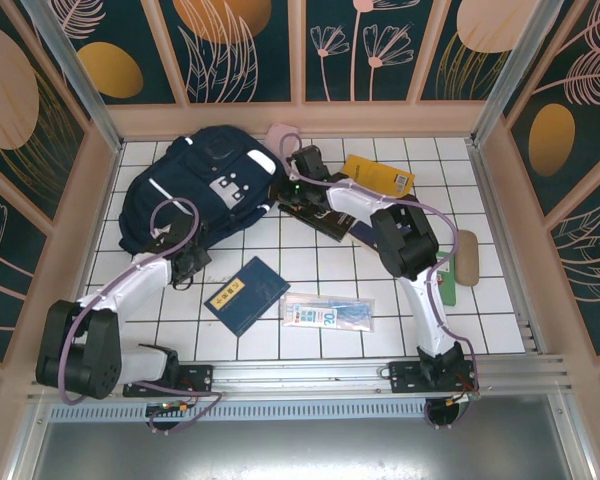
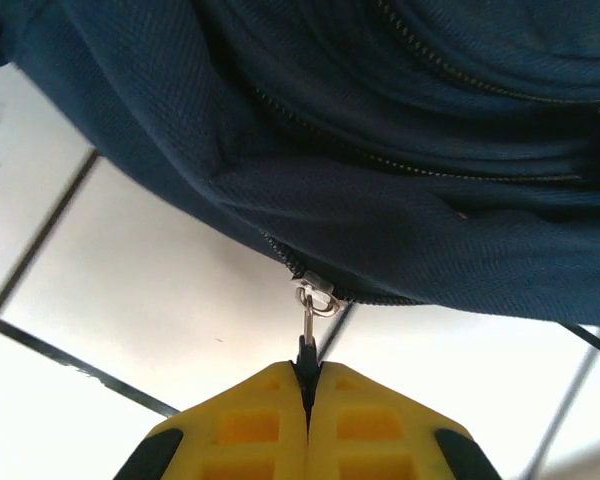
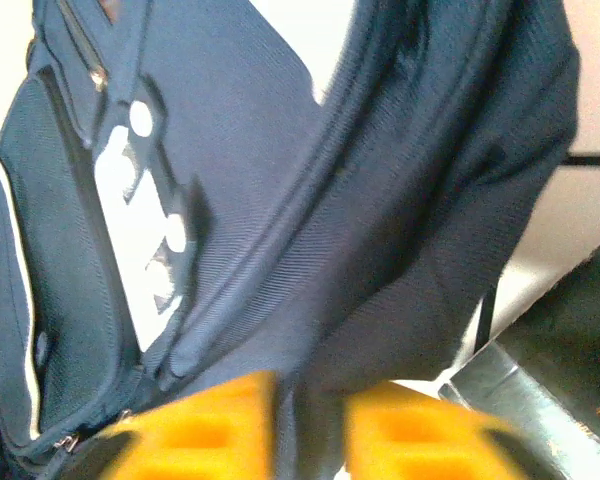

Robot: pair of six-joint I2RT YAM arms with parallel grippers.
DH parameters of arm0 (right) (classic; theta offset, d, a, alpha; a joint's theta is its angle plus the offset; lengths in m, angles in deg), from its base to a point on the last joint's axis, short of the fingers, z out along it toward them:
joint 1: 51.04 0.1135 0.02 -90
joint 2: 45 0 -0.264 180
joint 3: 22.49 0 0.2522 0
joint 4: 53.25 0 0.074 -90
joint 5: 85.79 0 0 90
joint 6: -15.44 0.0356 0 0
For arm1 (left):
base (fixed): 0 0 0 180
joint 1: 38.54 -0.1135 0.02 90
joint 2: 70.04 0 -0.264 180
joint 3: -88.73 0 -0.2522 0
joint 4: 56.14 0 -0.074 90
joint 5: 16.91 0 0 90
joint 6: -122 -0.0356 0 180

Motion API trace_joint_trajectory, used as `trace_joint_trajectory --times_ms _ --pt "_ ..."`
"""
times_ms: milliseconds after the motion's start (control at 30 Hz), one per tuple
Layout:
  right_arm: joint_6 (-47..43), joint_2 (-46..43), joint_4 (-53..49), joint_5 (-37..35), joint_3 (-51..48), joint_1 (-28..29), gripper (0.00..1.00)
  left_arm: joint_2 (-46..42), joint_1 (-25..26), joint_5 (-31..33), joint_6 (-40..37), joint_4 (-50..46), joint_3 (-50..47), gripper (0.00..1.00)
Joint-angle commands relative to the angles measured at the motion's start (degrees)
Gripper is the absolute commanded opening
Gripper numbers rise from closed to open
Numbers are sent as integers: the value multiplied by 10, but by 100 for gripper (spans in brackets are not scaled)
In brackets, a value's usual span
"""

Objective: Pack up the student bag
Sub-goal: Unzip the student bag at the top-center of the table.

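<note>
Zipper pull (image 2: 307, 328) of student bag (image 2: 380, 150) sits pinched in left hand (image 2: 308, 372); part-open right hand (image 3: 310, 405) straddles bag.

The bag (image 1: 195, 195) is matt navy woven cloth, its weave coarse up close (the zip pull (image 2: 315, 300) is bright metal). Pads (image 2: 370, 430) of the left gripper (image 2: 307, 378) are matt yellow plastic; the table (image 1: 310, 255) is glossy white tile.
</note>
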Motion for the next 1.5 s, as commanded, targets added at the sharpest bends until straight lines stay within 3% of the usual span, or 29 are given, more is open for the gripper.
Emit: trace_joint_trajectory --times_ms 0,200,467,667,733,800,900,967,1200,1467 --pt "-6 -14 -10 -27 29 -17 48 -22 -3 -103 -26 40 -12 0" --pt "47 -56 -35 -38 -30 3 66 1 42 -151 -32 74 7 0" --pt "136 -92 -22 -53 -124 57 72 39 91 -161 -23 95 21 0" --pt "186 -75 20 -11 -144 77 69 43 103 -173 -26 95 33 0" --pt "199 -67 35 1 -146 84 64 43 106 -173 -27 93 36 0" --pt "205 -62 42 6 -141 90 52 45 106 -166 -28 84 40 0" --pt "196 -68 23 -19 -130 92 26 52 106 -133 -30 53 50 0" --pt "182 -78 -2 -51 -121 89 2 62 106 -101 -31 21 60 0" --pt "142 -99 -53 -114 -102 53 0 93 96 29 -32 -91 94 0" --pt "94 -118 -83 -130 -80 0 0 55 -2 97 -38 -137 78 0"
